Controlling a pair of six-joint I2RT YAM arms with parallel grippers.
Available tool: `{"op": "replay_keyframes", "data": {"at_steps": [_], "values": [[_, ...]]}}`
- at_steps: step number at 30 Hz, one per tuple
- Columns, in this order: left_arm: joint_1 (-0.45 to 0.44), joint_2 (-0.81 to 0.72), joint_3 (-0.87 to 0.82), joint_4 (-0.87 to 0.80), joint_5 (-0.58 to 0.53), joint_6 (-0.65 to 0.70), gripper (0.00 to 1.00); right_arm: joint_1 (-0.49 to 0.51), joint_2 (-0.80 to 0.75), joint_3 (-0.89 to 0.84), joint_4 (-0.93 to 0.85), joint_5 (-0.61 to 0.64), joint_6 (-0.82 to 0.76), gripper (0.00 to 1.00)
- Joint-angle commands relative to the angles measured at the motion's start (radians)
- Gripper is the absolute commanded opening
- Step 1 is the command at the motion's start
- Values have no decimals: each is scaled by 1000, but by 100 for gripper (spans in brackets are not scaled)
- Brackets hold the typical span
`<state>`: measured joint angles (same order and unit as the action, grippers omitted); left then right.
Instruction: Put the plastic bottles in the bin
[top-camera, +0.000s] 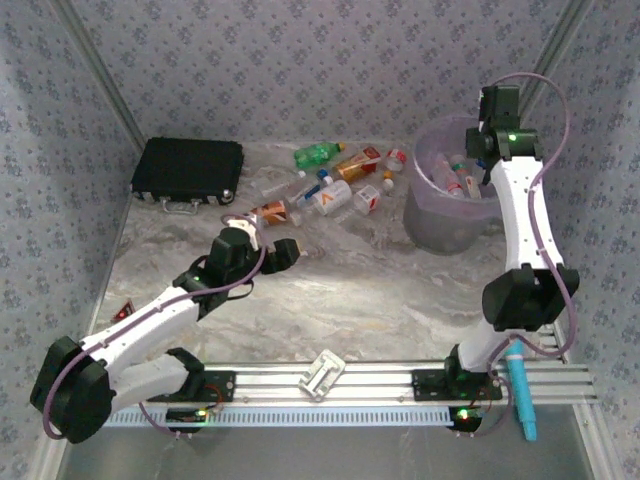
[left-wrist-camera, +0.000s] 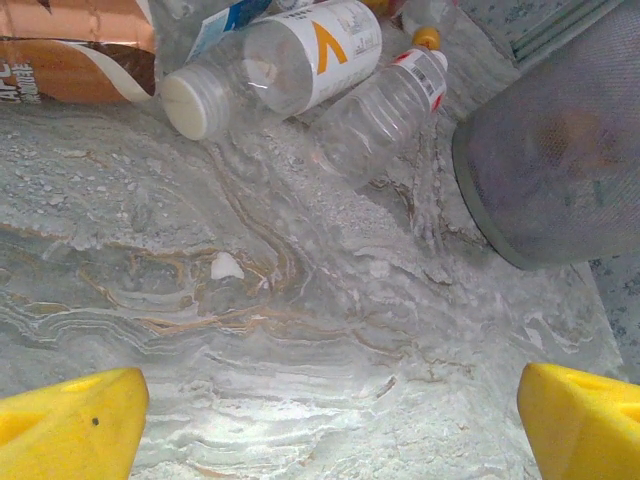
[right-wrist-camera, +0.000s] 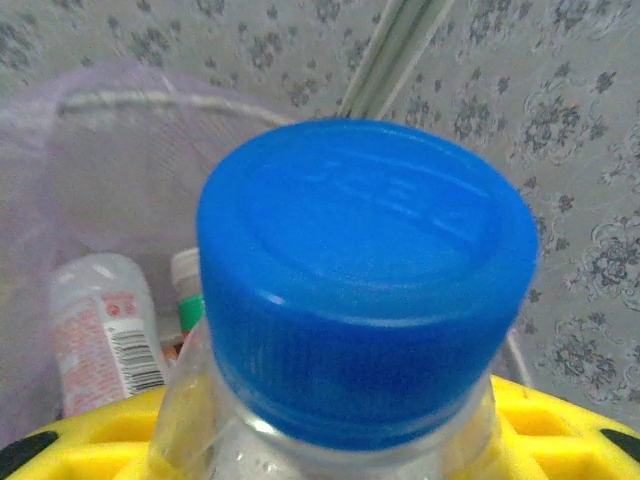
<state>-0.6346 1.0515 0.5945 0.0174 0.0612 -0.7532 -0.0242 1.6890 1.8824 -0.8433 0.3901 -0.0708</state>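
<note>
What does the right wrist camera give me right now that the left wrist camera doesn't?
Right wrist: a blue-capped bottle clamped in the right gripper, held over the bin, with a barcode-labelled bottle lying inside.
Left wrist: the open left gripper above the marble table, with loose bottles ahead, a white-capped bottle beside a clear bottle with a red-and-white label.
Both: the bin, its inside on the right wrist, its outer wall on the left wrist.
</note>
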Motion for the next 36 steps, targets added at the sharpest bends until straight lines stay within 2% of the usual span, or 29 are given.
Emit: {"op": "replay_keyframes", "data": {"at_steps": [1, 5, 10, 15, 19, 24, 30, 36], "values": [[12, -28, -18, -22, -11, -5, 95, -24, 61, 42, -67, 34, -53, 22], [19, -33, -25, -20, -10, -7, 95, -29, 125, 77, -158, -7, -61, 23], [35, -31, -10, -63, -4, -7, 94, -53, 242, 176, -337, -127, -63, 24], [63, -15, -6, -88, -2, -34, 94, -59, 319, 211, -425, -218, -53, 27], [72, -3, -3, -94, 0, -43, 94, -60, 342, 214, -445, -257, -35, 45], [79, 16, 11, -99, 9, -43, 94, -62, 317, 231, -435, -261, -14, 51], [81, 52, 23, -83, 22, -48, 94, -59, 234, 303, -438, -267, 8, 69], [88, 90, 40, -87, 20, -77, 96, -41, 156, 355, -471, -242, 18, 78]]}}
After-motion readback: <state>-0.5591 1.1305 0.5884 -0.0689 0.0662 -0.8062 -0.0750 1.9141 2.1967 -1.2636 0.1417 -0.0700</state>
